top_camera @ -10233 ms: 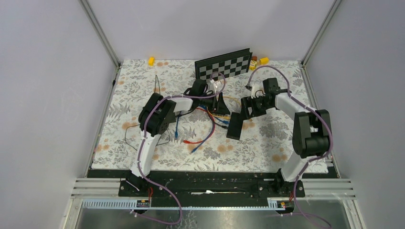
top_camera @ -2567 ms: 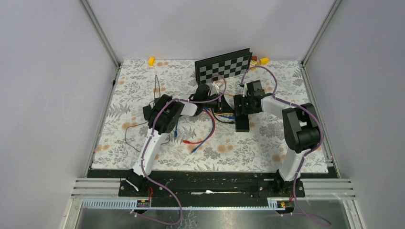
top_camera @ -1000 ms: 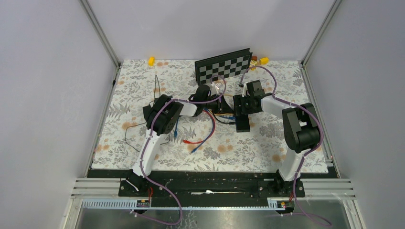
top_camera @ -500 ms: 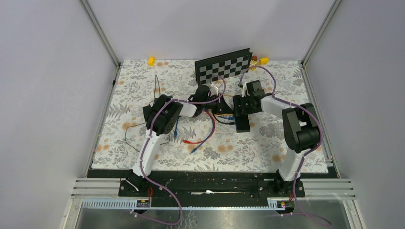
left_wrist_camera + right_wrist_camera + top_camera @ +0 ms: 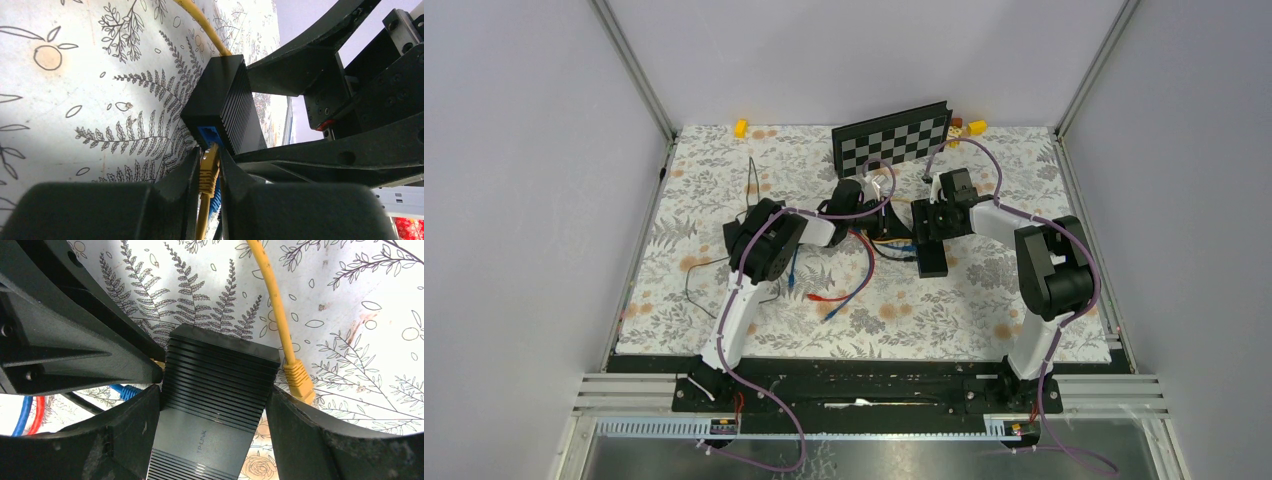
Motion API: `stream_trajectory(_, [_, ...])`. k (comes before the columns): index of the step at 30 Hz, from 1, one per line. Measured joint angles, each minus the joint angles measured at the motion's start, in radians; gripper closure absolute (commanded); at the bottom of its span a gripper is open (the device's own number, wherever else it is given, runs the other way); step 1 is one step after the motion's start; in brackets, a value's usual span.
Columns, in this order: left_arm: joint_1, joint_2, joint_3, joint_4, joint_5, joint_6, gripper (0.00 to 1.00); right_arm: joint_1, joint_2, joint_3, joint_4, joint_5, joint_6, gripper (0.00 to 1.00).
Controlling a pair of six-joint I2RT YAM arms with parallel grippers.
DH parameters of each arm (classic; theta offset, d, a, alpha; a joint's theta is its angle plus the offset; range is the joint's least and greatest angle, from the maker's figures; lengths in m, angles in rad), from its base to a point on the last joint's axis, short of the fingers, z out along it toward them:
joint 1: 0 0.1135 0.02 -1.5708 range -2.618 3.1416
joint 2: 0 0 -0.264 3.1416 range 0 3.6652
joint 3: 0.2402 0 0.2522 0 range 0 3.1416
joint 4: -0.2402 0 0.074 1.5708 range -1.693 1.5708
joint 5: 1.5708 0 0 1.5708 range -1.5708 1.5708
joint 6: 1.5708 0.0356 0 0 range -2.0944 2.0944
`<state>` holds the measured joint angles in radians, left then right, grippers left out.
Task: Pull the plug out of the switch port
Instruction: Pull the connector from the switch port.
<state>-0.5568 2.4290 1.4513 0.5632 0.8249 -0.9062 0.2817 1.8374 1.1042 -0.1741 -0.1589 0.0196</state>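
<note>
Floral tablecloth (image 5: 714, 170) beneath both arms. At centre, the left gripper (image 5: 207, 162) is closed on the yellow plug (image 5: 209, 172). The plug's tip meets the blue port face of the black switch (image 5: 227, 105); whether it is seated cannot be told. The right gripper (image 5: 215, 397) clamps the switch by its sides. A loose yellow cable (image 5: 277, 310) lies just beside the switch, a blue cable (image 5: 125, 390) at its other side, and a chessboard (image 5: 894, 135) stands beyond.

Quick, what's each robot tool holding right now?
Left tool: closed on the yellow cable plug.
Right tool: closed on the black ribbed switch box.
</note>
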Motion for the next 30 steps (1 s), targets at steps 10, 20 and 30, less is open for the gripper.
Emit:
stream_trajectory(10, [0.012, -0.021, 0.001, -0.075, 0.008, 0.057, 1.0, 0.0, 0.0, 0.0, 0.0, 0.002, -0.004, 0.45])
stream_trajectory(20, [0.016, -0.026, 0.009, -0.111, 0.022, 0.098, 1.0, -0.004, 0.0, 0.002, 0.0, -0.006, -0.008, 0.4])
stream_trajectory(30, [0.049, -0.024, 0.145, -0.369, 0.039, 0.257, 0.95, -0.047, -0.001, 0.003, 0.004, -0.086, -0.016, 0.25])
